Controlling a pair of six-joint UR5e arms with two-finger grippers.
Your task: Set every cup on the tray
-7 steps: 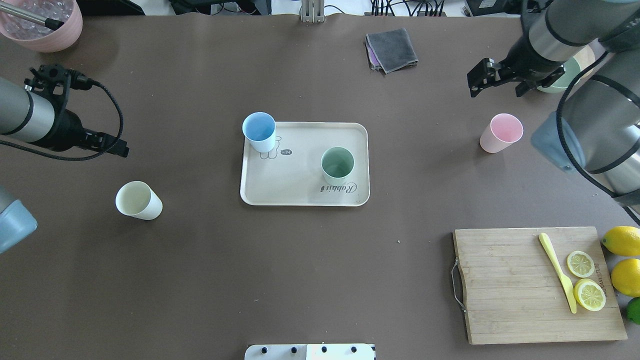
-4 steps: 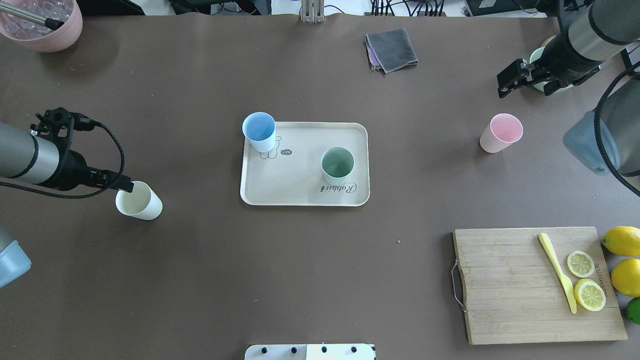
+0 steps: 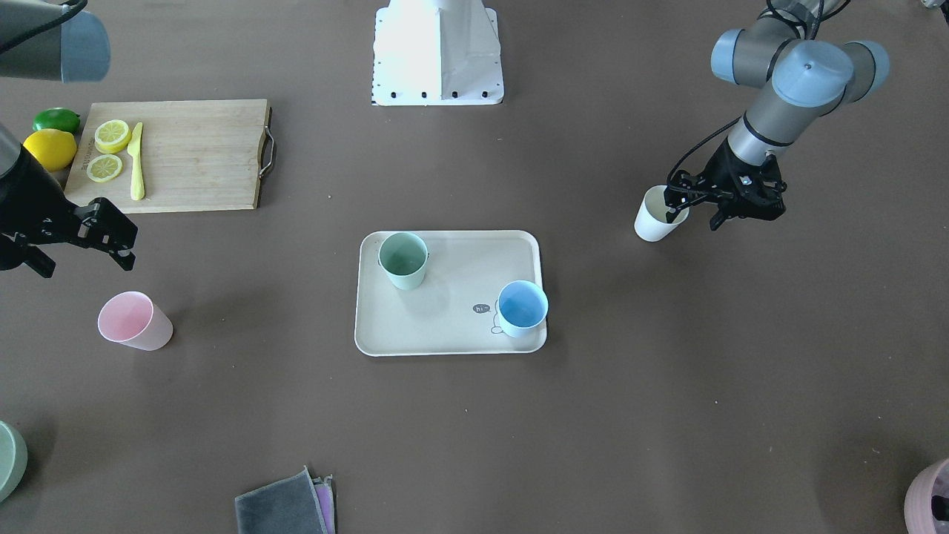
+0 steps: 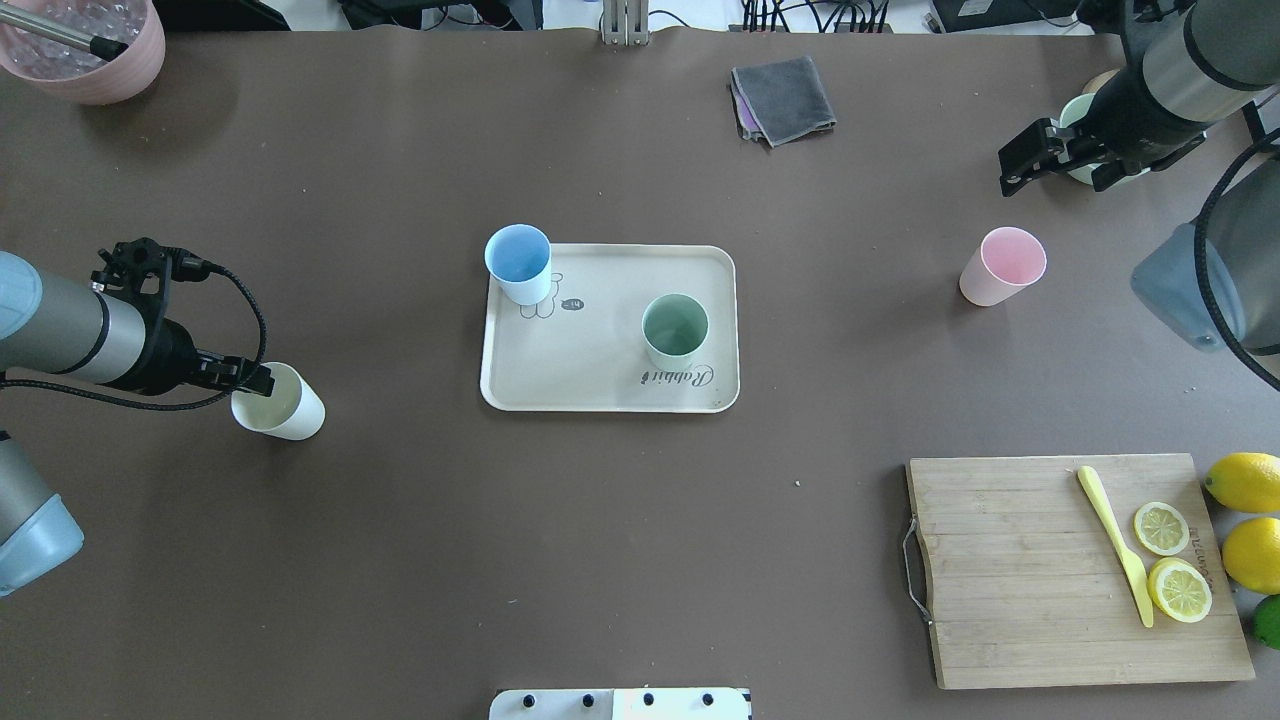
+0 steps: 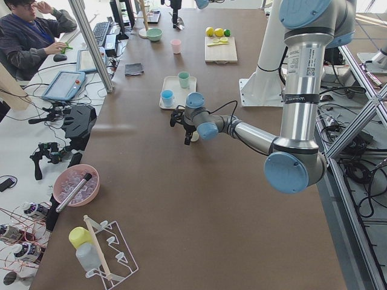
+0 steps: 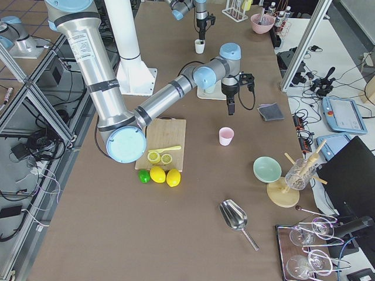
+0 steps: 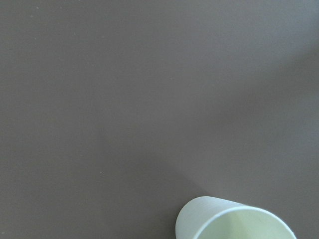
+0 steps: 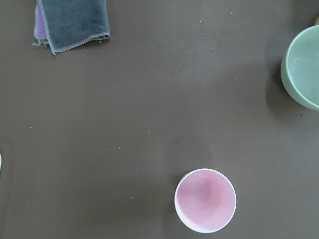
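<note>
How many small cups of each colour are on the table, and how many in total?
Blue cup: 1
Green cup: 1
White cup: 1
Pink cup: 1
Total: 4

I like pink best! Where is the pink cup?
In the overhead view the pink cup stands on the table at the robot's right, off the tray, near the right end effector.

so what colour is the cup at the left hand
Cream-white; the cup shows best in the overhead view.
</note>
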